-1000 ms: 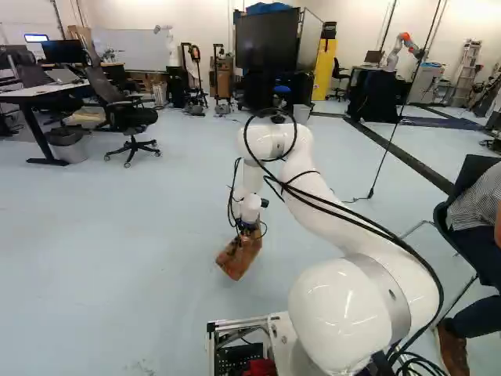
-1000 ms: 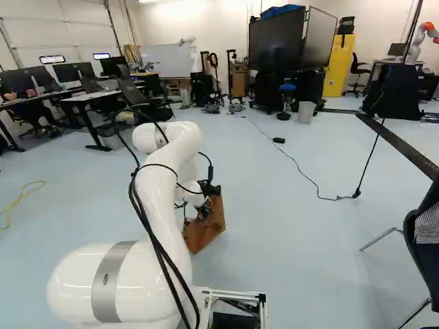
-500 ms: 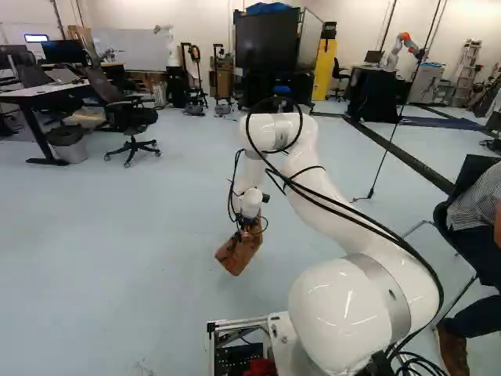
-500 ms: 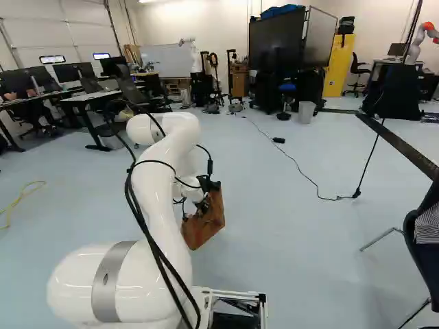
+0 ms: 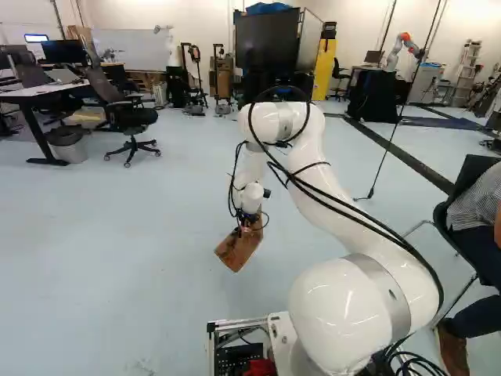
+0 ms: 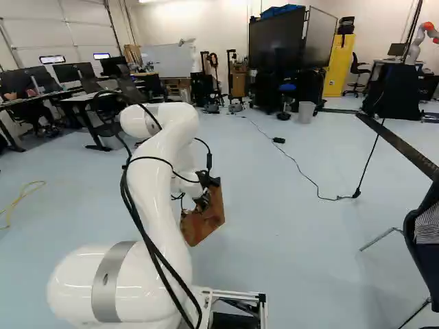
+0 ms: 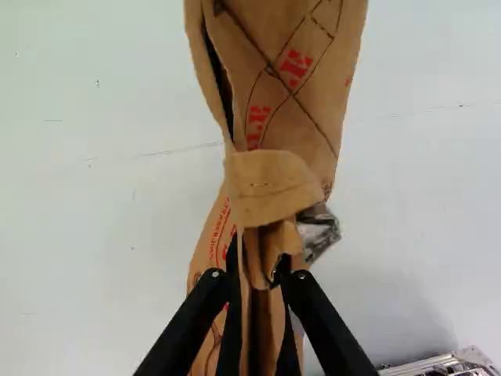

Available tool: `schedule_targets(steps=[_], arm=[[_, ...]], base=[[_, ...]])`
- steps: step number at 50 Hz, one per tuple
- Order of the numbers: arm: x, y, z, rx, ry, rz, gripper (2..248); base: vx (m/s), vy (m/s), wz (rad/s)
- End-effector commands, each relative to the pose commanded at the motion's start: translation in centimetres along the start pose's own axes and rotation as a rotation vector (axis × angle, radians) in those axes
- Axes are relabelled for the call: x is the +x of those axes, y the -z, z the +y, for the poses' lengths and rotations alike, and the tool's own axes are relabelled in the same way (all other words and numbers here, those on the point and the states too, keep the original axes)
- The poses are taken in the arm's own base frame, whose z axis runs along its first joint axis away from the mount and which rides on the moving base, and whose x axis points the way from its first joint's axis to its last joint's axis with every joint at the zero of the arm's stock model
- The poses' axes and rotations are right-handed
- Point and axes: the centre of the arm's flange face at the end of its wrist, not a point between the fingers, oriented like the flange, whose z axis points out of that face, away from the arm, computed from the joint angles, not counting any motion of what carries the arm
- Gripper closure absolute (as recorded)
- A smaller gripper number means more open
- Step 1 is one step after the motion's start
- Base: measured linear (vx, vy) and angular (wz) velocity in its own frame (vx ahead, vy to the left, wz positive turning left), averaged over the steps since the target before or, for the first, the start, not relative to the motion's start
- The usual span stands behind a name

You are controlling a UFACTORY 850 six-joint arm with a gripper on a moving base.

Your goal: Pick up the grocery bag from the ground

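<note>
Pincer (image 7: 257, 272): grasping; both fingers bear on the gathered paper of the grocery bag (image 7: 301, 102) from two sides. The grocery bag hangs at and below the pincer, tilted, with its folded top flap (image 7: 270, 184) just ahead of the fingers. A crumpled shiny piece (image 7: 317, 233) shows beside the fold; its nature cannot be told.

Handling: the paper is judged light, thin and soft, with creases that will fold further under load. Slipping is less likely than tearing or crumpling at the pinch. Contents and true weight cannot be told. Recommended hold: the gathered top, several layers deep, near the middle of the mouth. Raise slowly and straight, to limit swing.

Beneath the pincer is the pale floor (image 7: 94, 204); the lower edge of the grocery bag appears to be off it, though the gap cannot be confirmed. Behind the pincer, the white arm (image 5: 321, 188) reaches back to its base joint (image 5: 337, 313). Far beyond the pincer stands a yellow cabinet (image 5: 324, 69).

Change from the earlier frames: the arm has risen slightly against its base joint, and the grocery bag has risen with the pincer. The base has not moved.
</note>
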Motion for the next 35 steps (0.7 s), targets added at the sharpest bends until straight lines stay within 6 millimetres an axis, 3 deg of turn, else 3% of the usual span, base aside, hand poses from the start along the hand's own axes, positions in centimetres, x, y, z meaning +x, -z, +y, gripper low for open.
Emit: schedule_targets(steps=[35], arm=[[0.3, 5.4, -0.2, 0.013, 0.002, 0.02, 228]], base=[[0.0, 0.0, 0.0]])
